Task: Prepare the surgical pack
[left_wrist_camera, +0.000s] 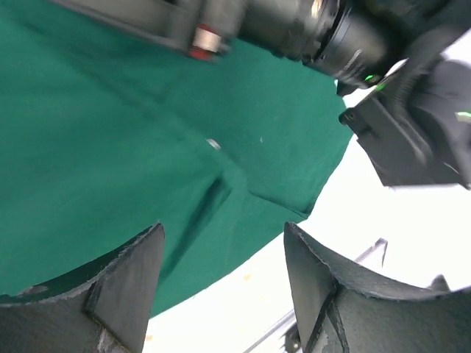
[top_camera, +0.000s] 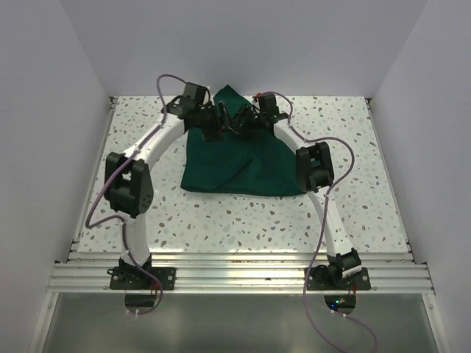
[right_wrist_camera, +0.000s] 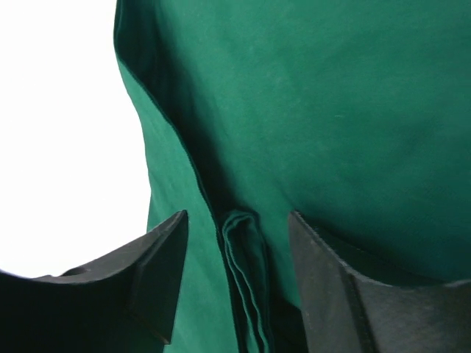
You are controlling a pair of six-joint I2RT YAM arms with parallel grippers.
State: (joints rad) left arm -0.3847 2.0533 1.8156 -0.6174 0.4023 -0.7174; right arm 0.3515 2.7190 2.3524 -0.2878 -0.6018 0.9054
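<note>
Green cloth (top_camera: 239, 165) heaped at mid-back of the desk (top_camera: 221, 220), near hem straight, narrowing to a far tip under both arms. Bare desk left, right and in front. Left pincer (left_wrist_camera: 222, 232) spread wide over the cloth, gripping nothing. Right pincer (right_wrist_camera: 237, 217) parted, straddling a fold (right_wrist_camera: 244, 257) without clamping it. Whatever is inside the cloth hidden.

We see the cloth drape (top_camera: 239, 165) in plain dark green, lying toward the far edge of the surface (top_camera: 221, 213); the surface is white with grey and brown speckles; the arms (top_camera: 158, 143) are white with black joints; their cables (top_camera: 99, 198) are purple; the fingers (left_wrist_camera: 125, 287) are matt black.
</note>
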